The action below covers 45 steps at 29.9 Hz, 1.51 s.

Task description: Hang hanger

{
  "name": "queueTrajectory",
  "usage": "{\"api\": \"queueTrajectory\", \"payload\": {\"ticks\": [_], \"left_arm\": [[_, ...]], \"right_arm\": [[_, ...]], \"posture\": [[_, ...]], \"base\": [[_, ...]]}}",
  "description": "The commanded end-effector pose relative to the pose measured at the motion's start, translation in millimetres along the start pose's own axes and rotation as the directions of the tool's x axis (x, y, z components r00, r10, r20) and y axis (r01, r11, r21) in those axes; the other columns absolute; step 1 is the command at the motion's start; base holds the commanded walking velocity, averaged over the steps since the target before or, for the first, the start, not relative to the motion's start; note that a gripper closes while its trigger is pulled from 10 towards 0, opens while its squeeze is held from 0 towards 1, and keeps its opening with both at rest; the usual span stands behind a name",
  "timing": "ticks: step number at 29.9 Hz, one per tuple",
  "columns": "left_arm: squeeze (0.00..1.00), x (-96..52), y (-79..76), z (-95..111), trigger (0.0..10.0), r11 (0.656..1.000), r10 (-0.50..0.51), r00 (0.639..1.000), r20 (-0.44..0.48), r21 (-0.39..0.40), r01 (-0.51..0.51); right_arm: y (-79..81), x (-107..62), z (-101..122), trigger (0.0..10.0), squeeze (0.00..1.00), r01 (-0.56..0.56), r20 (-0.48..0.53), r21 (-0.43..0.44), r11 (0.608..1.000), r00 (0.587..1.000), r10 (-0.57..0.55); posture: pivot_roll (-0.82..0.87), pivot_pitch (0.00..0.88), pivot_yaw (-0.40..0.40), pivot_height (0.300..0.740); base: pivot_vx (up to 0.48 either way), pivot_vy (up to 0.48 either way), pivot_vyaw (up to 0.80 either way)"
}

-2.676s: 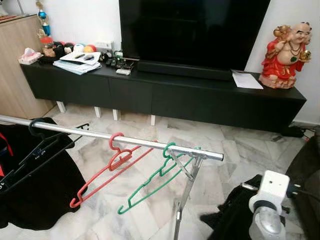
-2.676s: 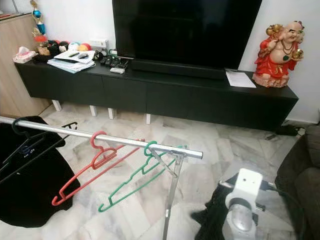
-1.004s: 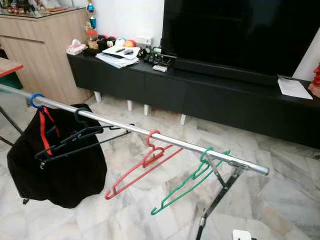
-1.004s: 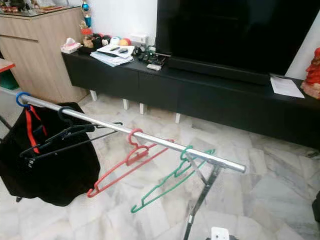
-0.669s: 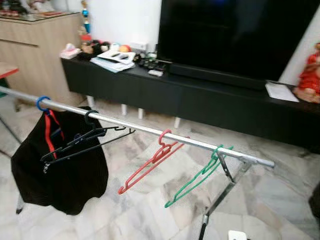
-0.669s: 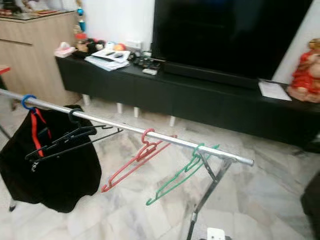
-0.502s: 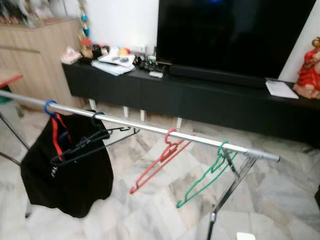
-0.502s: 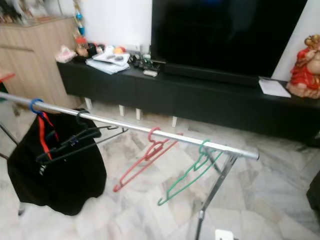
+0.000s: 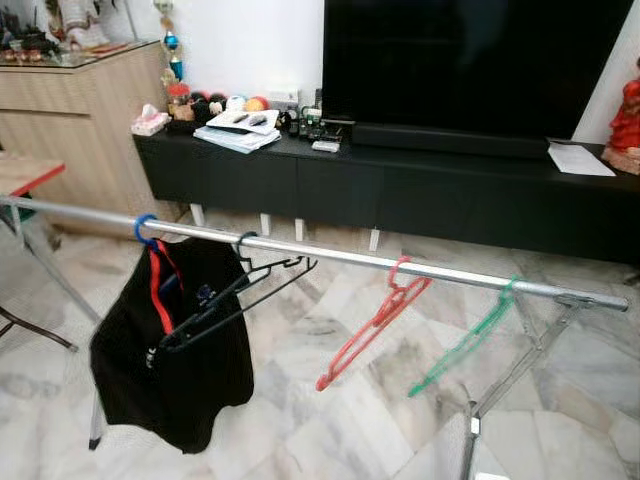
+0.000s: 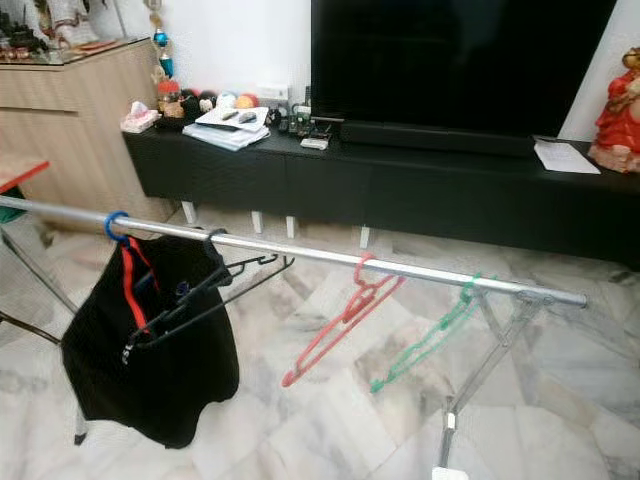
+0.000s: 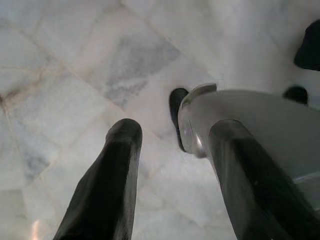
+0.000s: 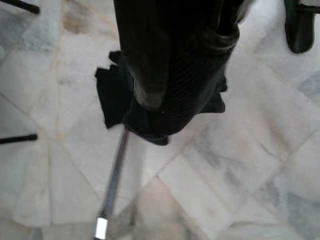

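Observation:
A silver clothes rail (image 9: 320, 252) crosses the room in front of me. From left to right it carries a blue hanger hook (image 9: 145, 228) with a black, red-trimmed garment (image 9: 175, 370), a bare black hanger (image 9: 232, 296), a red hanger (image 9: 372, 322) and a green hanger (image 9: 468, 338). In the left wrist view my left gripper (image 11: 175, 131) points down at the marble floor, open, with nothing between its fingers. My right gripper (image 12: 170, 102) hangs low over the floor, shut on a bunch of black cloth (image 12: 185, 75) that hides one finger.
A long black TV console (image 9: 420, 195) with a large TV (image 9: 470, 65) stands behind the rail, and a wooden cabinet (image 9: 70, 125) is at the left. The rack's slanted leg (image 9: 520, 365) stands at the right. A metal leg of the rack shows below my right gripper.
The whole picture has shifted, so the camera moved; the rail now shows further along its left end. The hangers keep their order on it. The white wrist part at the bottom edge has almost dropped from sight.

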<state>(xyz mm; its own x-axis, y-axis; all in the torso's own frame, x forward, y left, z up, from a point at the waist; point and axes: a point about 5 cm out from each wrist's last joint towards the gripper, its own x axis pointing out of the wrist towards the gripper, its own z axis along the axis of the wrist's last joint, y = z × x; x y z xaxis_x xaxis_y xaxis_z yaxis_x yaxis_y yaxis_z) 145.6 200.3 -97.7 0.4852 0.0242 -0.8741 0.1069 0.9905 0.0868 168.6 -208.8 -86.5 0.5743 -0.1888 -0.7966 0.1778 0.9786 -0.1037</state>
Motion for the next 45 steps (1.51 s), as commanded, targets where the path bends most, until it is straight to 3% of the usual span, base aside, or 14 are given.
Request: {"api": "queueTrajectory", "payload": {"ticks": [1, 17, 28, 33, 38, 45], "left_arm": [[0.00, -1.8, -0.1, -11, 10.0, 1.000, -0.004, 0.999, -0.037, 0.008, 0.004], [0.00, -2.1, 1.4, -12, 10.0, 1.000, 0.003, 0.999, -0.035, 0.003, -0.003], [0.00, -2.1, 0.9, -11, 10.0, 1.000, 0.011, 1.000, -0.020, 0.006, -0.010], [0.00, -2.1, 0.6, -10, 10.0, 1.000, 0.010, 1.000, -0.017, 0.006, -0.010], [0.00, -2.0, 0.3, -10, 10.0, 1.000, 0.010, 1.000, -0.014, 0.009, -0.010], [0.00, -1.9, 0.2, -10, 10.0, 1.000, 0.008, 1.000, -0.015, 0.013, -0.007]], "right_arm": [[8.4, 0.4, 3, 10.0, 0.00, -0.018, 0.011, 0.009, 1.000, 1.000, 0.018], [16.2, -0.2, 2, 10.0, 0.00, -0.035, 0.009, 0.027, 0.999, 0.999, 0.035], [13.1, -1.3, -5, 10.0, 0.00, -0.020, -0.016, 0.033, 0.999, 1.000, 0.021], [8.9, -0.9, -5, 10.0, 0.00, -0.012, -0.019, 0.031, 0.999, 1.000, 0.012], [-7.4, 0.6, 5, 10.0, 0.00, 0.077, 0.020, 0.051, 0.996, 0.997, -0.078], [-17.3, 0.8, 11, 10.0, 0.00, 0.155, 0.048, 0.096, 0.983, 0.986, -0.160]], "posture": [[0.02, 0.000, -0.020, 0.740], [0.03, 0.003, -0.016, 0.740], [0.03, 0.013, -0.019, 0.740], [0.03, 0.014, -0.019, 0.740], [0.04, 0.012, -0.021, 0.740], [0.03, 0.014, -0.020, 0.740]], "base": [[0.000, 0.379, 0.00], [0.000, 0.368, 0.00], [0.000, 0.000, 0.00], [0.000, 0.000, 0.00], [0.000, 0.000, -0.80], [0.000, 0.000, -0.80]]}}
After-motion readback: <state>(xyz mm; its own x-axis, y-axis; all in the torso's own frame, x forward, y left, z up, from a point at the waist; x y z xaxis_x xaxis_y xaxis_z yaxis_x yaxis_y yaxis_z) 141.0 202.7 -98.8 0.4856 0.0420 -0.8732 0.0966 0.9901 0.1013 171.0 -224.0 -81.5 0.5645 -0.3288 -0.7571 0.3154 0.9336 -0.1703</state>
